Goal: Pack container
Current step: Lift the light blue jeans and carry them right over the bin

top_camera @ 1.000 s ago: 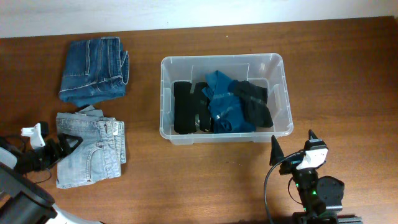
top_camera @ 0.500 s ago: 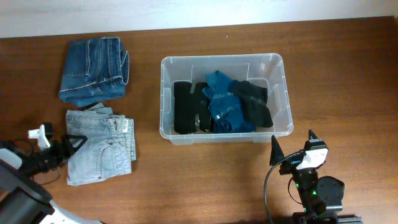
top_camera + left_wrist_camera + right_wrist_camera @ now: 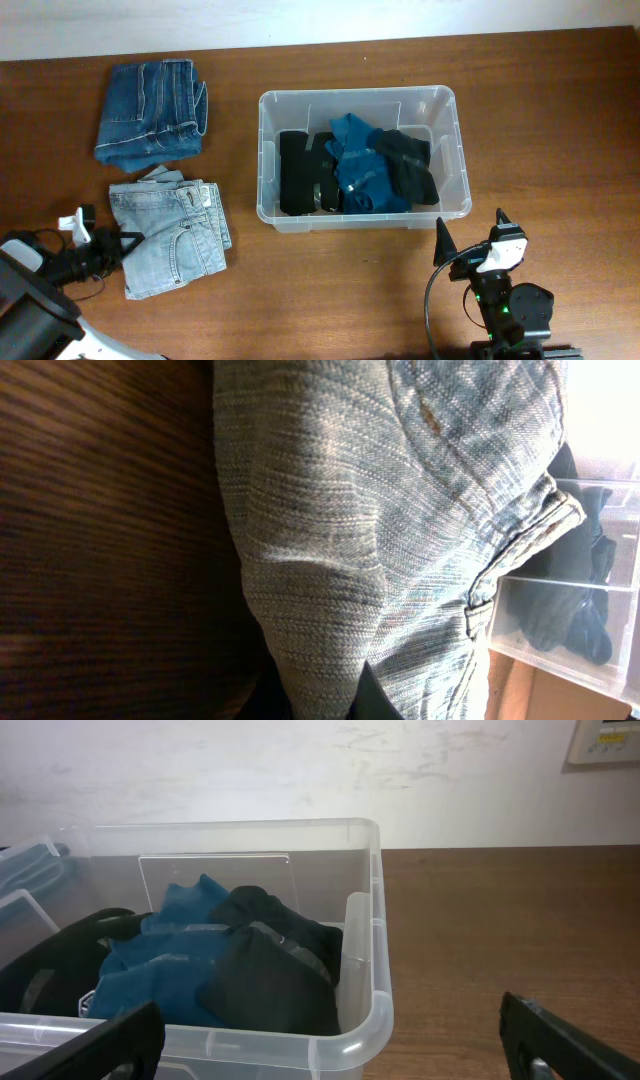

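The container point(image 3: 360, 97) is set upright on the wooden surface point(image 3: 560, 120), right of centre in the overhead view, and its near wall is seen close ahead by the right wrist camera. Inside it, a black garment point(image 3: 297, 175), a blue garment point(image 3: 358, 170) and a second black garment point(image 3: 412, 165) are packed side by side, touching. The right pincer point(image 3: 470, 235) is held wide open and empty, near the container's corner. The left pincer point(image 3: 112, 243) is closed on the edge of the folded light jeans point(image 3: 175, 235), which are laid on the surface left of the container, apart from it. Folded dark jeans point(image 3: 150, 110) are placed just beyond them, towards the far edge.
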